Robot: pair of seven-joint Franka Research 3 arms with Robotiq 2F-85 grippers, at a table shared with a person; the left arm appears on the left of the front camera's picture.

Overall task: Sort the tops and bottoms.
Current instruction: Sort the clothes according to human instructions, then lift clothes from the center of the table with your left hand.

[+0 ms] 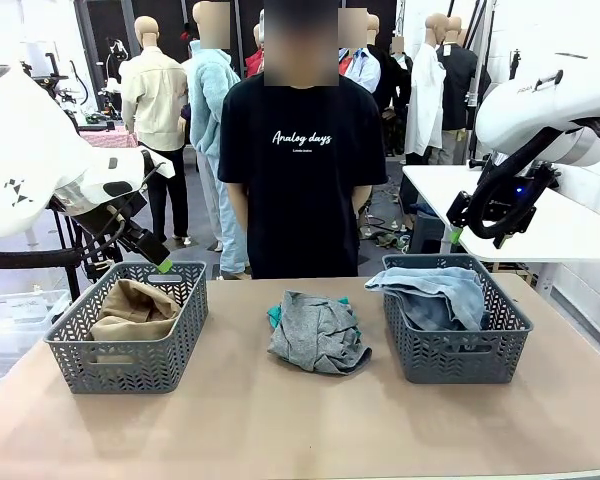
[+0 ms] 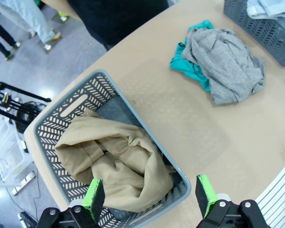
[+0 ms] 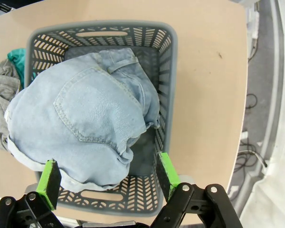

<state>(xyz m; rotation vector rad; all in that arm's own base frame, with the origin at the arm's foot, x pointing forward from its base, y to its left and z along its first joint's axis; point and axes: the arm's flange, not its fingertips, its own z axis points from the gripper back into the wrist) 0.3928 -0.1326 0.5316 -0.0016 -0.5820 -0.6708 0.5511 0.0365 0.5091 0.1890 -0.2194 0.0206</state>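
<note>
The tan khaki top (image 1: 132,308) (image 2: 115,164) lies crumpled in the left grey basket (image 1: 75,352) (image 2: 43,127). A heather-grey tee (image 1: 316,332) (image 2: 226,62) (image 3: 0,92) is bunched on the table's middle, partly over a teal-green tee (image 1: 274,317) (image 2: 189,67) (image 3: 17,57). The bottoms, faded light blue denim (image 1: 435,290) (image 3: 85,124) (image 2: 271,6) with a pocket showing, fill the right basket (image 1: 500,345) (image 3: 173,71) (image 2: 259,26) and drape over its left rim. My left gripper (image 1: 161,262) (image 2: 149,191) hangs open above the left basket. My right gripper (image 1: 456,236) (image 3: 107,173) hangs open above the right basket. Both hold nothing.
A person in a black tee (image 1: 302,170) stands at the table's far edge behind the grey tee. A white table (image 1: 570,220) stands at the right behind the right arm. Bare tabletop (image 1: 300,420) stretches along the near side.
</note>
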